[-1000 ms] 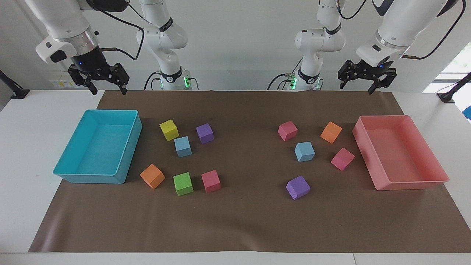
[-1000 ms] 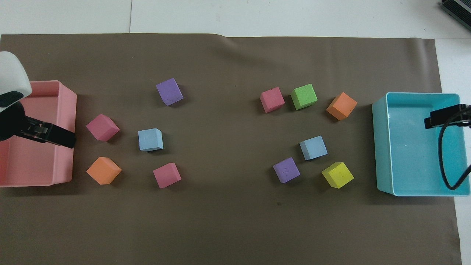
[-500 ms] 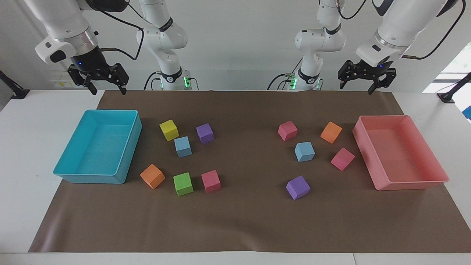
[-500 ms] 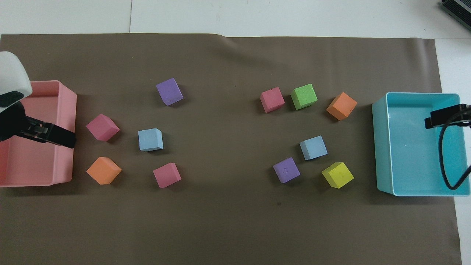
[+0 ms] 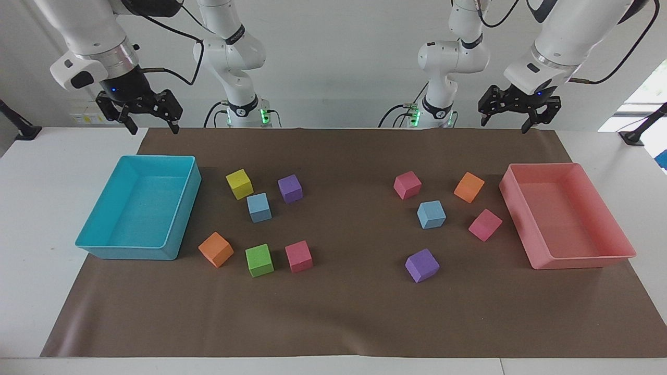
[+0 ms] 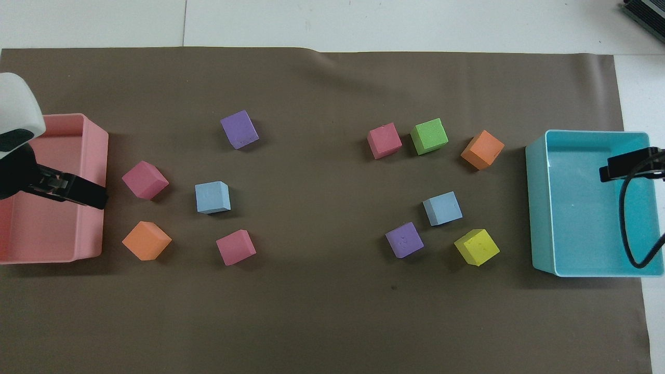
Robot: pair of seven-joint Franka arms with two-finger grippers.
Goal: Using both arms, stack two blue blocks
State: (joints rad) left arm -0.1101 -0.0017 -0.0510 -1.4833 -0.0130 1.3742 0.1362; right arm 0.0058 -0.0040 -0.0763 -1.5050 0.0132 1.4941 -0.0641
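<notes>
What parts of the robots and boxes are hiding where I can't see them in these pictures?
- Left gripper: overhead view cuts it off at the edge; one black finger shows.
- Right gripper: overhead view's edge shows only a bit.
- Pink tray: overhead view's edge crops it; the left arm covers part.
- Turquoise tray: the right gripper and its cable cover part.

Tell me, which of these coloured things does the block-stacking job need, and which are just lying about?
Needed:
- blue block beside the yellow cube
- blue block toward the pink tray
- left gripper and right gripper, both raised, jaws open

Lying about:
- yellow cube
- green cube
- two purple cubes
- two orange cubes
- three pink cubes
- turquoise tray
- pink tray
</notes>
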